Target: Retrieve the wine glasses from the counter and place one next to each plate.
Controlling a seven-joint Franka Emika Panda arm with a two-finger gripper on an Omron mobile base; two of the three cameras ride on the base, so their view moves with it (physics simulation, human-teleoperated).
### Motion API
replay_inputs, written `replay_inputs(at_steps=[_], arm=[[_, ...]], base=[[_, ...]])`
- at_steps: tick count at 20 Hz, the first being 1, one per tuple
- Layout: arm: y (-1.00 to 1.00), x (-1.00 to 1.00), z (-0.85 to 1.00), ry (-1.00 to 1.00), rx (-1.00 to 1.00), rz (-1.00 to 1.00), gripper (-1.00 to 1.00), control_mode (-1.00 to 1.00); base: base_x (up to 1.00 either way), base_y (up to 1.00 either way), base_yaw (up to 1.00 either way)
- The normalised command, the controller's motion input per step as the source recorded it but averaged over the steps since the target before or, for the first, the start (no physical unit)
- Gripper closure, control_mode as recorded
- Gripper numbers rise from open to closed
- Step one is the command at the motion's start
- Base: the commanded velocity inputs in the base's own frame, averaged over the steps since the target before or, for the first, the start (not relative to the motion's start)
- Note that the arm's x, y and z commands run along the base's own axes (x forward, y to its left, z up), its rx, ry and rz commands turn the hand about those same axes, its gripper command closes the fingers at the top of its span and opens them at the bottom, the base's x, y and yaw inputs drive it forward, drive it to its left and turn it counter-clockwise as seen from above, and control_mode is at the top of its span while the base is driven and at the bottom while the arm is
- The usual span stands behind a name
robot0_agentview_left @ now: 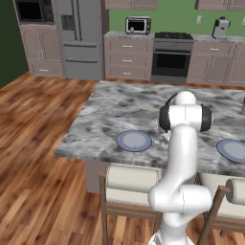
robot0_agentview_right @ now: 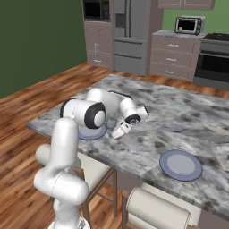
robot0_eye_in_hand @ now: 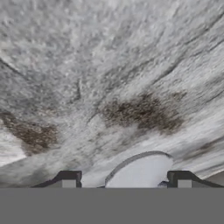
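Observation:
Two pale blue-grey plates lie near the front edge of the marbled island: the left plate (robot0_agentview_left: 134, 140) (robot0_agentview_right: 89, 133) and the right plate (robot0_agentview_left: 233, 149) (robot0_agentview_right: 180, 164). My gripper (robot0_agentview_right: 116, 133) (robot0_eye_in_hand: 124, 180) hangs low over the island, just right of the left plate. Its fingertips (robot0_eye_in_hand: 68, 179) stand wide apart. At the bottom of the hand view a pale rounded shape with a darker rim (robot0_eye_in_hand: 140, 171) lies between them; I cannot tell whether it is plate or glass. The wine glasses are out of view. The counter (robot0_agentview_left: 128, 35) (robot0_agentview_right: 172, 33) runs along the green back wall.
Stools (robot0_agentview_left: 131, 179) (robot0_agentview_right: 154, 208) stand against the island's front edge below the arm. A toaster oven (robot0_agentview_left: 138, 25) sits on the counter beside the stove (robot0_agentview_left: 171, 57). A fridge (robot0_agentview_left: 79, 38) stands to the left, with wooden floor (robot0_agentview_left: 33, 143) around the island.

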Motion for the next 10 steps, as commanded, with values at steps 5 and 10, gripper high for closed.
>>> replay_inputs(at_steps=[5,10], arm=[[0.0,0.42,-0.56,0.29,-0.02,0.0,-1.0,-1.0],[0.0,0.19,-0.41,0.1,0.0,0.0,-1.0,-1.0]], base=[[0.0,0.0,0.0],[0.0,0.0,0.0]])
